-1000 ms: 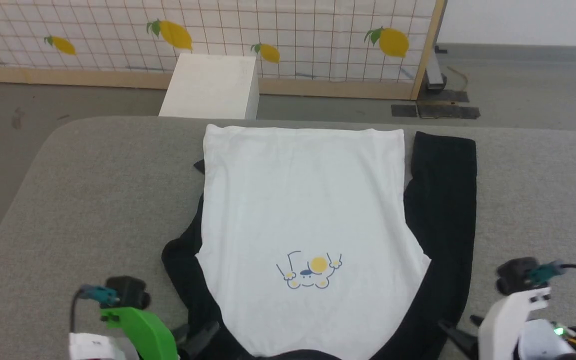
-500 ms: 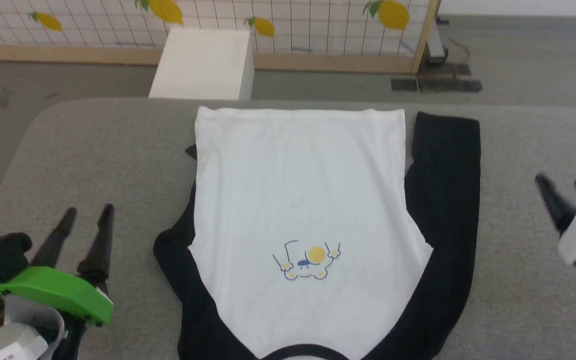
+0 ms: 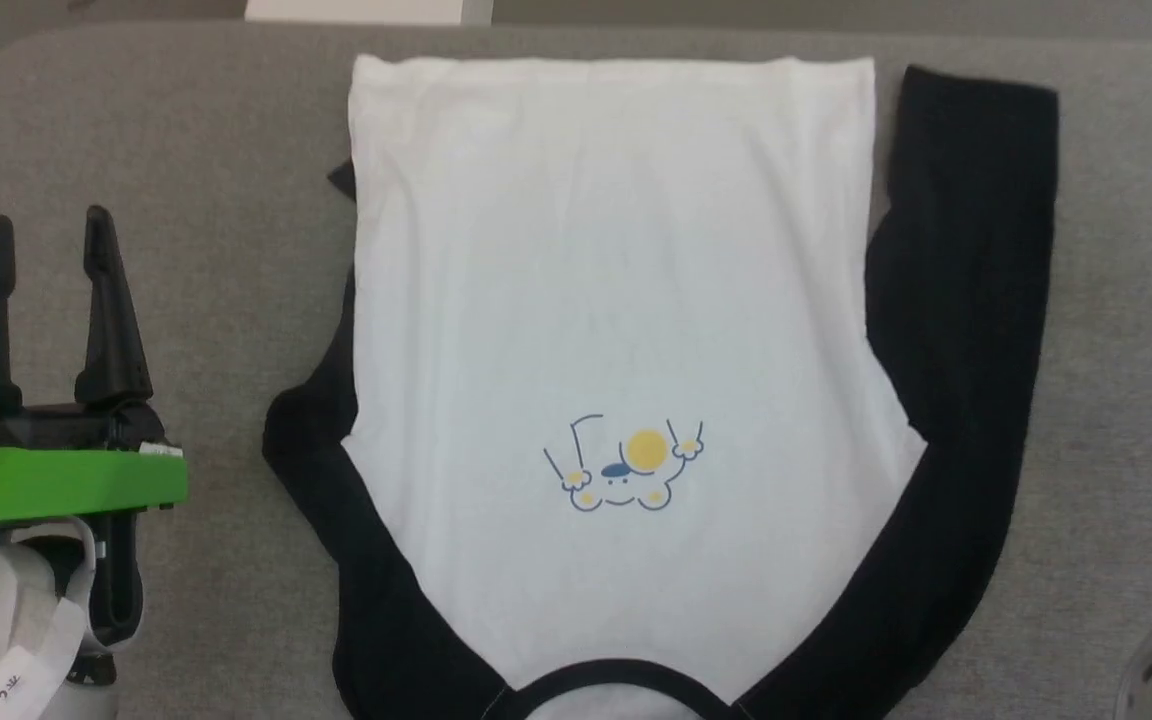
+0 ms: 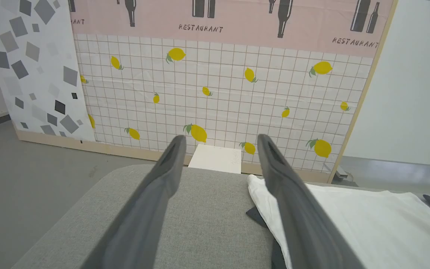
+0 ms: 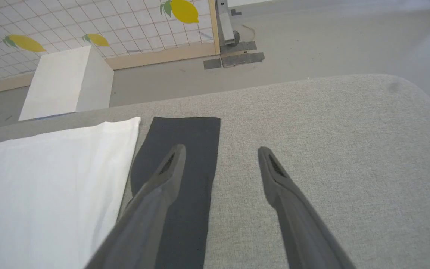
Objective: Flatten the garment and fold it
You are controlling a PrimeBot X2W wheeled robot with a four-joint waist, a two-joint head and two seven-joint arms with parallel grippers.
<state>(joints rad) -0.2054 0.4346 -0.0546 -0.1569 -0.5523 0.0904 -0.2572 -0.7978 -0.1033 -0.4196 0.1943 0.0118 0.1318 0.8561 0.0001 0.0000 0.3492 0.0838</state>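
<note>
Bright, even light; soft focus

Parted fingers point(image 5: 154, 203) over the garment point(image 5: 50, 179), grey surface point(image 5: 330, 130).

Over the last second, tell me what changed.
Both tools drew away from the near edge of the shirt: the left tool out to its left, the right tool forward beside the black sleeve. Both open, empty. The camera tilted down as well. The shirt lies unchanged.
</note>
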